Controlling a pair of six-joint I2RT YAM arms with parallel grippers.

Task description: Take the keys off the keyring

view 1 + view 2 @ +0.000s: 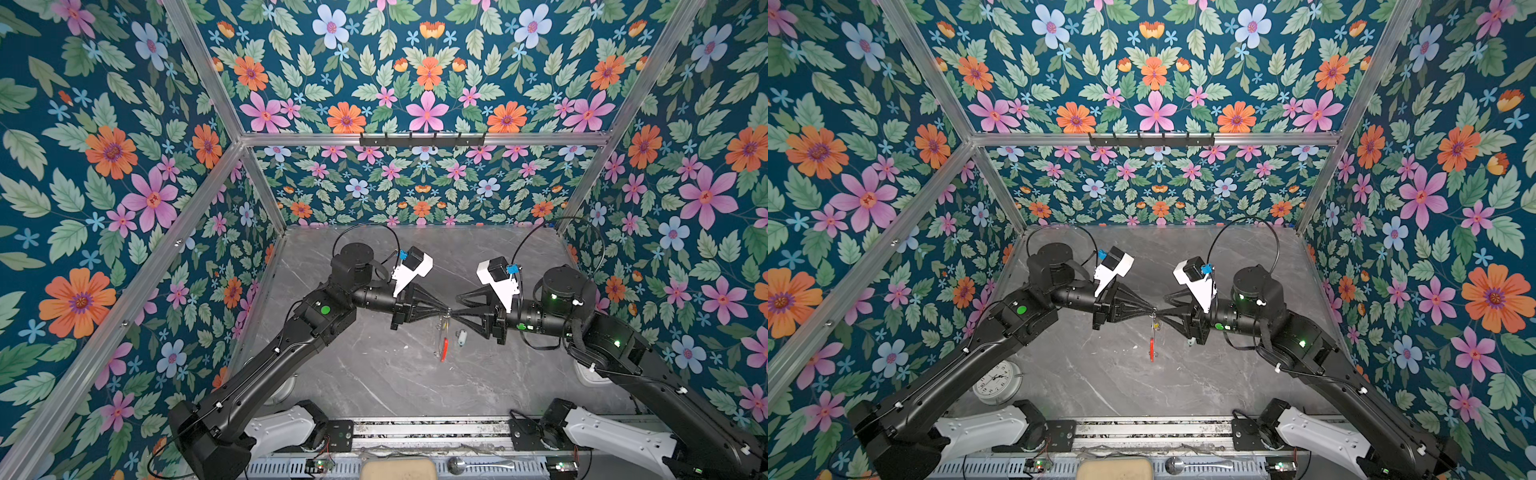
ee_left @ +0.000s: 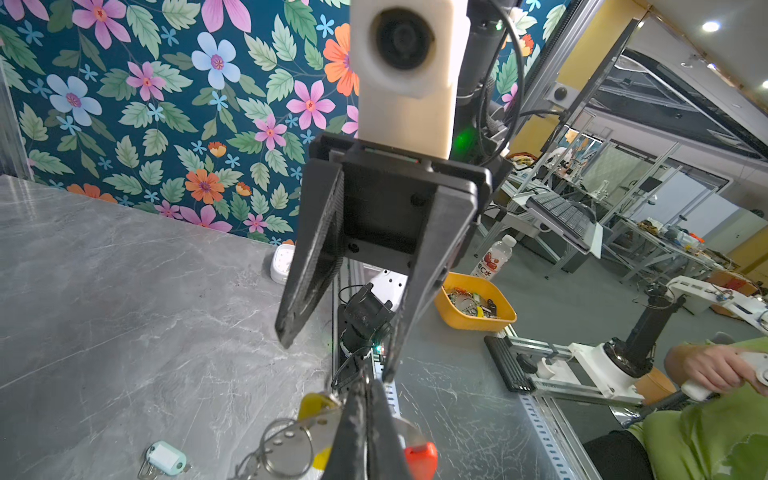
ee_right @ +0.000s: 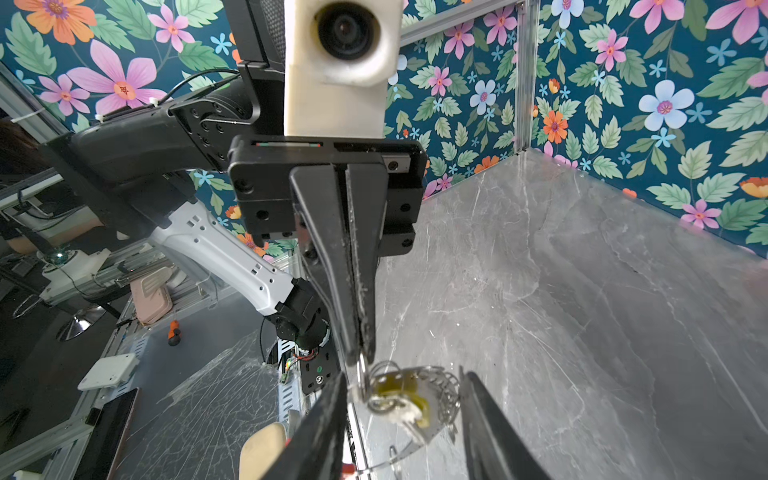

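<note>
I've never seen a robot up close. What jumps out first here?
Loud floral walls wrap the whole booth. At the middle, two black arms meet tip to tip above the grey marble table: the left fingers pinch a keyring that hangs down, red section low, while the right fingers stand open opposite.

Grey marble tabletop [image 1: 374, 374]; pale-tagged key [image 1: 461, 337] lying on it; white clock [image 1: 996, 382] near front-left edge.

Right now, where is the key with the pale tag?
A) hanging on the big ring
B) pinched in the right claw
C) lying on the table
C: the pale-tagged key lies on the table, apart from the ring that the left claw holds up.
</note>
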